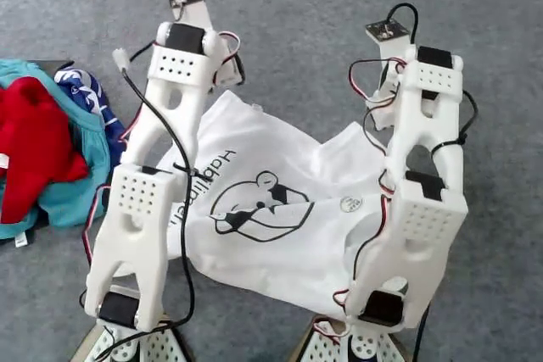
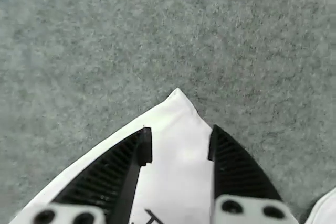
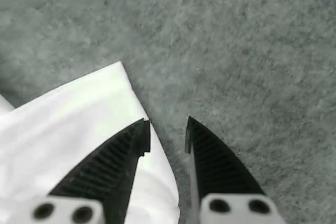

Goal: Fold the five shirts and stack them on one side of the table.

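Off at the high view's left edge of the grey tabletop, heaped together: red shirt atop teal shirt, blue patterned shirt just beside. Midway, spread out but rumpled: white shirt with a black print, partly covered by both arms. Left pincer: spread wide, straddling a pointed corner of the white shirt, not pinching it. Right pincer: parted narrowly, one finger over the shirt's edge, the other over bare tabletop, gripping nothing.
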`<state>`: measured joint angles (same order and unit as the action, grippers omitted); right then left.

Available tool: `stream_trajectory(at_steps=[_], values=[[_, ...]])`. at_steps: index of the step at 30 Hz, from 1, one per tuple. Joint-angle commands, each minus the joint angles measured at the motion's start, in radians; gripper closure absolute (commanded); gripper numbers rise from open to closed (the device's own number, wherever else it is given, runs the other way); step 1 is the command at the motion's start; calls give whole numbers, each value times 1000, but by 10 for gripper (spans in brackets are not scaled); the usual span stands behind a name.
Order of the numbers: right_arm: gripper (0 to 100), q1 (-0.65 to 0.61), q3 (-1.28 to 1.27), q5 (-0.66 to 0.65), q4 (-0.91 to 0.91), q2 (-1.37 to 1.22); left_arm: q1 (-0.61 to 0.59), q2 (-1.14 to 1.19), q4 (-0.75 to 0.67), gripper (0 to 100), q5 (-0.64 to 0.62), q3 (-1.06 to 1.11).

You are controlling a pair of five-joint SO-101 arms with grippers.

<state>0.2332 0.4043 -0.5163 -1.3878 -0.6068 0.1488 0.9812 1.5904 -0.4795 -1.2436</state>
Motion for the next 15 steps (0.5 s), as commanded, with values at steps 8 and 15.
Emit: stream_trajectory(at_steps=[8, 15], values=[[879, 29, 97, -2, 3, 5, 22, 57, -46, 845, -69, -145], [879, 32, 97, -2, 3, 5, 48, 58, -44, 843, -164, -143]])
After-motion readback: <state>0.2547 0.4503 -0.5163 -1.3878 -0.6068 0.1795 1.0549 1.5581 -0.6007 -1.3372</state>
